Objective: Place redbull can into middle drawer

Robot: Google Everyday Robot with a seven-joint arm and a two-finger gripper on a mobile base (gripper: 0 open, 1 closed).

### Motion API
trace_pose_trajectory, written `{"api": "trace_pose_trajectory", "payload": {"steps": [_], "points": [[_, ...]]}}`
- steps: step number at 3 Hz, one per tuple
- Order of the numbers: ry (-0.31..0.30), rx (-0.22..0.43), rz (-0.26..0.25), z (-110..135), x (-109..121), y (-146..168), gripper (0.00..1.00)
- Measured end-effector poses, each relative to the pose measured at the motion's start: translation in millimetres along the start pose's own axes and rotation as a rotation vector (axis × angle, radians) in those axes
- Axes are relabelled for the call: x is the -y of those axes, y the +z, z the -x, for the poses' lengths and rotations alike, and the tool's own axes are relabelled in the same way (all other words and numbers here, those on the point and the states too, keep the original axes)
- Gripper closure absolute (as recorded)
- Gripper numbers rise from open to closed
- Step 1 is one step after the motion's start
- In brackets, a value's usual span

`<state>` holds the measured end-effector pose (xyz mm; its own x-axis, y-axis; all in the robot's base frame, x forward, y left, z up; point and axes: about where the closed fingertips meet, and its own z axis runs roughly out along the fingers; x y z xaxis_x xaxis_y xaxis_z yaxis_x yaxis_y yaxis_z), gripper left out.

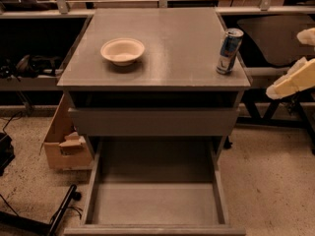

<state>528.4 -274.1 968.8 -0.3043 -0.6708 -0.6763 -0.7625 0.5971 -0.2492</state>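
Right now the redbull can (229, 51) stands upright on the grey cabinet top (172, 28), close to its right edge and near the front corner, silver top up. I see nothing touching it. On the same top, well apart to the left, sits a shallow white bowl (122, 50). Below the top there is a dark open gap, then a plain flat drawer front (152, 122), shut. Under that, the middle drawer (91, 195) is pulled out toward me, a long tray with a bare flat floor and low side walls. The gripper (294, 76) hangs off to the right of the cabinet, beyond the can and a little higher than it, clear of everything; whether it is wide or narrow I cannot tell from here. A cardboard box (64, 149) sits on the floor left of the cabinet
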Motion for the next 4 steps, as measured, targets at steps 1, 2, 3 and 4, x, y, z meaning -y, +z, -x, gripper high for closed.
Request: {"api": "trace_pose_trajectory", "payload": {"steps": [1, 2, 3, 4], "points": [[0.073, 0.139, -0.064, -15.2, 17.0, 12.7, 0.0], [0.13, 0.275, -0.108, -25.3, 39.6, 32.7, 0.0], [0.159, 0.393, -0.115, -27.0, 63.2, 59.4, 0.0], [0.174, 0.476, -0.094, -22.9, 84.6, 82.7, 0.0]]}}
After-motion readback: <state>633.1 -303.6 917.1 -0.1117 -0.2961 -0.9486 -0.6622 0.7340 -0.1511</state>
